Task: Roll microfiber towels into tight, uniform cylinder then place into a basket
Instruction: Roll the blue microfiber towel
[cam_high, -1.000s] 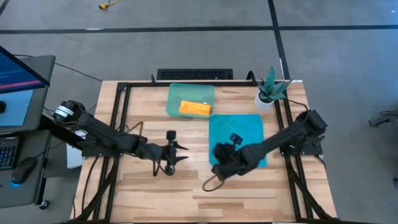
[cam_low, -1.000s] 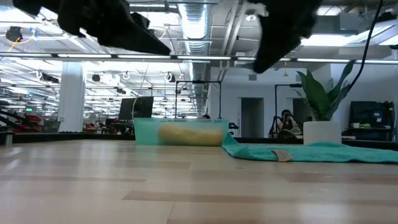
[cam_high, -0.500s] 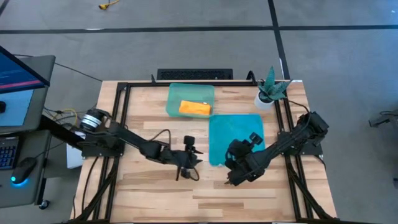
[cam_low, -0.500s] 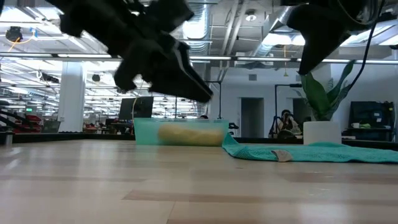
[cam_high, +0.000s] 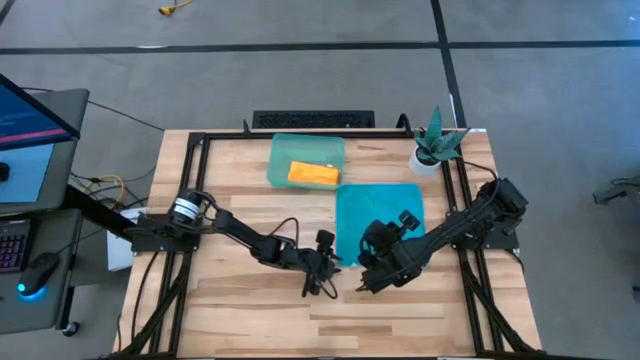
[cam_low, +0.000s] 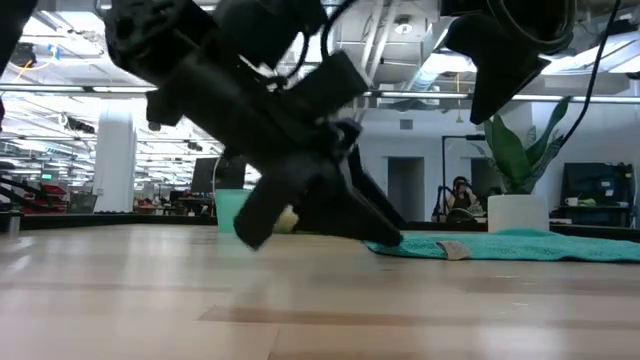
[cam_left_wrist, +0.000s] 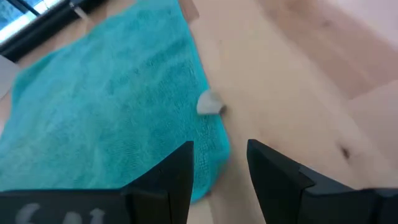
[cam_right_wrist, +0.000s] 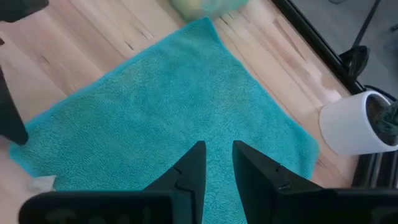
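1. The teal towel (cam_high: 380, 222) lies spread flat on the desk (cam_high: 230, 315), just in front of the basket (cam_high: 282, 158), which already holds the rolled orange towel (cam_high: 313, 174).
2. The left end effector (cam_high: 322, 275) sits low at the towel's near left corner, fingers (cam_left_wrist: 169, 180) parted with nothing between them (a small white tag (cam_left_wrist: 209, 104) marks that edge).
3. The right end effector (cam_high: 372, 270) hovers over the towel's near edge, its fingers (cam_right_wrist: 189, 167) a little apart and empty.
4. The cloth looks soft, light and limp, so it will likely sag and bunch rather than hold shape; its pile should grip well.
5. The sensible hold is probably the near edge, pinched at both corners, since a flat middle offers nothing to pinch.
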